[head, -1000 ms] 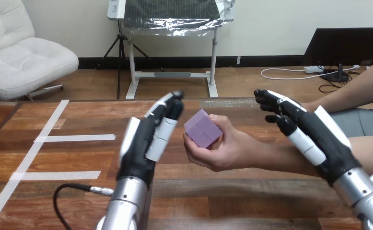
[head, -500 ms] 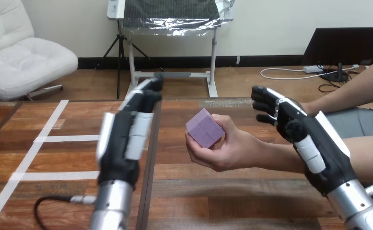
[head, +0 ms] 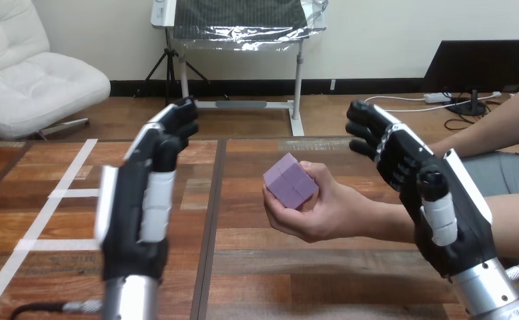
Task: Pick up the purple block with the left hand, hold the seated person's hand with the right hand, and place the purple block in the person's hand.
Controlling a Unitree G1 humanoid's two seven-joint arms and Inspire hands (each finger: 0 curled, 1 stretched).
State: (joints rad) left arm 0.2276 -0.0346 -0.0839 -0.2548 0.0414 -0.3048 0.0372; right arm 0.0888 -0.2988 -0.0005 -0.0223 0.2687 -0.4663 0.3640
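The purple block [head: 290, 181] lies in the person's hand [head: 313, 210], whose fingers and thumb curl round it above the middle of the wooden table [head: 243, 253]. The person's forearm reaches in from the right. My left hand [head: 140, 200] stands upright well to the left of the block, fingers straight, holding nothing. My right hand [head: 430, 200] is raised to the right of the person's hand, over the forearm, fingers spread and relaxed, apart from the wrist.
White tape strips [head: 93, 192] mark the table's left part. A dark seam [head: 210, 220] runs down the tabletop between my left hand and the person's hand.
My left hand has drawn away leftward from the block, which stays in the person's hand. My right hand has pulled back a little toward me, and its fingers have opened up.
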